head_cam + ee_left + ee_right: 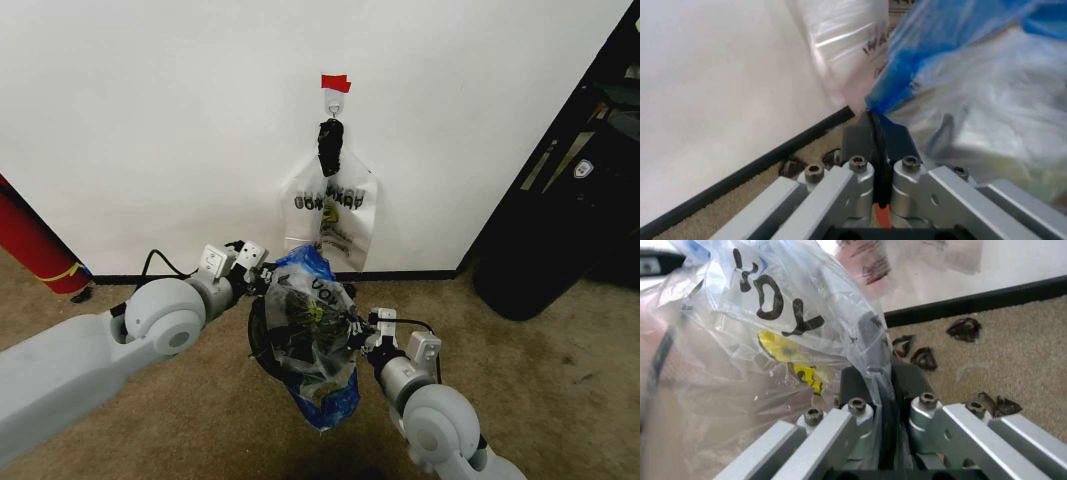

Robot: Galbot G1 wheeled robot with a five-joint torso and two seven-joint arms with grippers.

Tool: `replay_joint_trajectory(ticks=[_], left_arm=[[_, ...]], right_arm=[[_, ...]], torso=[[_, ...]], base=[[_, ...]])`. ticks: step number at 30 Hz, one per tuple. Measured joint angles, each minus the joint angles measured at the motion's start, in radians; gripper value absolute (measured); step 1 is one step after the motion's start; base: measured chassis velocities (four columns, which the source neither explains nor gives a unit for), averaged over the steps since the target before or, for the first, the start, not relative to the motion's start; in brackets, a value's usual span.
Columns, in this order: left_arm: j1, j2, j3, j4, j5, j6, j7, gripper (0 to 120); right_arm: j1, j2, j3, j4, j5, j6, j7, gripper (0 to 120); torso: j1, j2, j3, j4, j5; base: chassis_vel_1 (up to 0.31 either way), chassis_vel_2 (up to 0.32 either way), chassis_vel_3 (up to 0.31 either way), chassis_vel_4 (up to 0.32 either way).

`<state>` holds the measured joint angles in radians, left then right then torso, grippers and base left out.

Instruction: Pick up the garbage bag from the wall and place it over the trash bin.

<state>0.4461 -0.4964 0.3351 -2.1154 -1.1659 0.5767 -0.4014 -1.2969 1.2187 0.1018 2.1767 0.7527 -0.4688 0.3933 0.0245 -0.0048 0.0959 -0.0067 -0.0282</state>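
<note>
Both grippers: pinching one garbage bag (312,335), stretched over the trash bin (262,345), near the wall (150,120).
Left wrist: left gripper (875,122) clamped tight on blue plastic edge.
Right wrist: right gripper (881,382) closed on clear film.

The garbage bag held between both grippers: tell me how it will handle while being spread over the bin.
The garbage bag looks floppy: it sags crumpled between the left gripper and right gripper. Probably very light, being thin see-through film. Likely slippery, so its pinched edges might slide out of the shut fingers.
</note>
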Motion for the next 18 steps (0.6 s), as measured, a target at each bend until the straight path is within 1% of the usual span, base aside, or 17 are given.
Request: replay_joint_trajectory(ticks=[6,8,12,16,18], left_arm=[[-0.015,0.013,-0.005,-0.018,-0.003,-0.001,0.017,0],[-0.018,0.018,-0.003,-0.016,-0.002,0.002,0.023,0],[-0.012,0.035,-0.004,-0.011,-0.002,0.006,0.033,0],[0.021,0.057,-0.035,-0.008,-0.001,0.013,0.048,0],[0.053,0.074,-0.073,-0.007,-0.001,0.019,0.061,0]], right_arm=[[-0.009,-0.017,-0.011,0.0,-0.065,0.009,-0.061,1],[-0.012,-0.023,-0.013,0.004,-0.081,0.013,-0.086,1],[-0.027,-0.039,-0.014,0.011,-0.116,0.032,-0.126,1],[-0.041,-0.051,-0.008,0.019,-0.123,0.057,-0.161,1],[-0.047,-0.056,-0.001,0.023,-0.123,0.073,-0.177,1]], torso=[[0.0,0.0,0.0,-0.0003,0.0004],[0.0,0.0,0.0,0.0,0.0002],[0.0,0.0,0.0,-0.0002,0.0001],[0.0,0.0,0.0,-0.0002,0.0],[0.0,0.0,0.0,-0.0002,0.0001]], base=[[0.0,0.0,0.0,0.0],[0.0,0.0,0.0,0.0],[0.0,0.0,0.0,0.0],[0.0,0.0,0.0,0.0],[0.0,0.0,0.0,0.0]])
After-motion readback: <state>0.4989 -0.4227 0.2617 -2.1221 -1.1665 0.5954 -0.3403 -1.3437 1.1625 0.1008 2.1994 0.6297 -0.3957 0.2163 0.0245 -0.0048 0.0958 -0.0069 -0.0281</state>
